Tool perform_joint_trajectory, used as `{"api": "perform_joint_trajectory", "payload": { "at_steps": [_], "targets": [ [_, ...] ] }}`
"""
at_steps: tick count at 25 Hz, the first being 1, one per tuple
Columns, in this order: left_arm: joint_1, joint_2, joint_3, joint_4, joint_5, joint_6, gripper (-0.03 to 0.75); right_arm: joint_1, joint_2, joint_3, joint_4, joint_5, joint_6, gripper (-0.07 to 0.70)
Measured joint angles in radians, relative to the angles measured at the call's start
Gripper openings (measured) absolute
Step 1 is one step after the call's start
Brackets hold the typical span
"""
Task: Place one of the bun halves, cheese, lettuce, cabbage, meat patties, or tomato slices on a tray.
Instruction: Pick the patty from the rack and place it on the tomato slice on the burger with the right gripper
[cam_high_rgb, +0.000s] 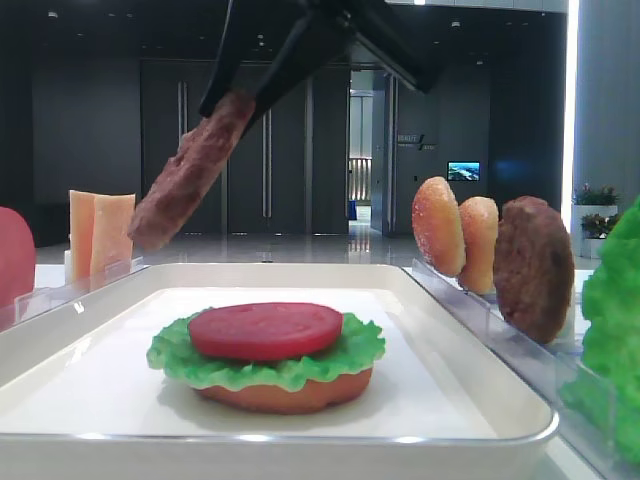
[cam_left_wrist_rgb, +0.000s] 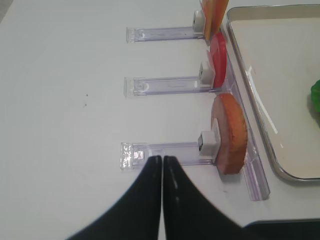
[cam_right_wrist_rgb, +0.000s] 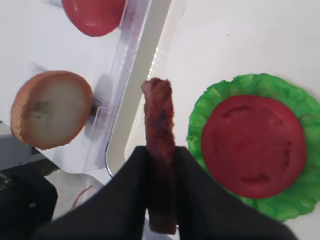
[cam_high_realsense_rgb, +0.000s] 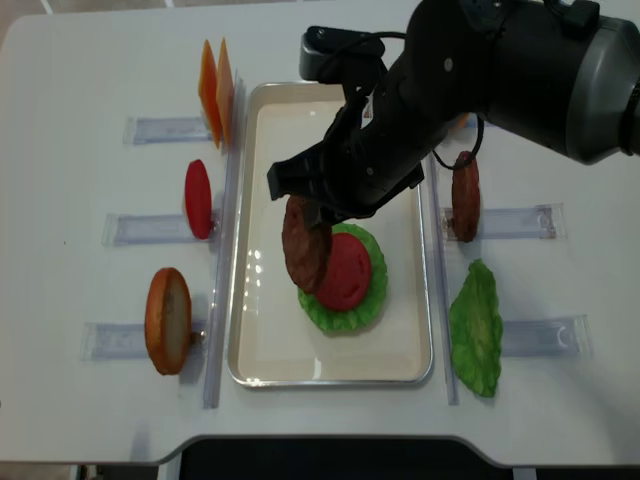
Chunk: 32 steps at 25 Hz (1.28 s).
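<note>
Dark-brown and grainy, a meat patty hangs on edge above the white tray, pinched between the pressed-in fingers of the right gripper, just left of the stack lying on the tray: a tomato slice on lettuce over a bun half. Beyond the tray's left rim, the left gripper hovers with its fingers pressed together, holding nothing, near a clear rack where another bun half stands upright.

I see a brown meat patty hanging tilted mid-frame above the white tray, beside the tomato slice on lettuce.
</note>
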Motion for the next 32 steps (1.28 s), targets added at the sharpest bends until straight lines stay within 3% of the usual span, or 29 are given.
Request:
{"api": "perform_joint_trajectory", "payload": {
  "at_steps": [3, 8, 13, 21, 32],
  "targets": [
    [0.0, 0.0, 0.0, 0.0, 0.0, 0.0, -0.007, -0.057, -0.026, 0.083, 0.209, -0.049, -0.175, 0.109],
    [0.0, 0.0, 0.0, 0.0, 0.0, 0.0, -0.007, -0.137, -0.045, 0.227, 0.521, -0.08, -0.48, 0.109],
    [0.0, 0.0, 0.0, 0.0, 0.0, 0.0, -0.007, -0.184, -0.045, 0.306, 0.708, -0.089, -0.703, 0.109],
    [0.0, 0.0, 0.0, 0.0, 0.0, 0.0, -0.007, -0.224, -0.041, 0.308, 0.813, -0.065, -0.854, 0.109],
    [0.0, 0.0, 0.0, 0.0, 0.0, 0.01, -0.007, -0.233, 0.039, 0.308, 0.848, -0.004, -0.933, 0.109]
  ]
}}
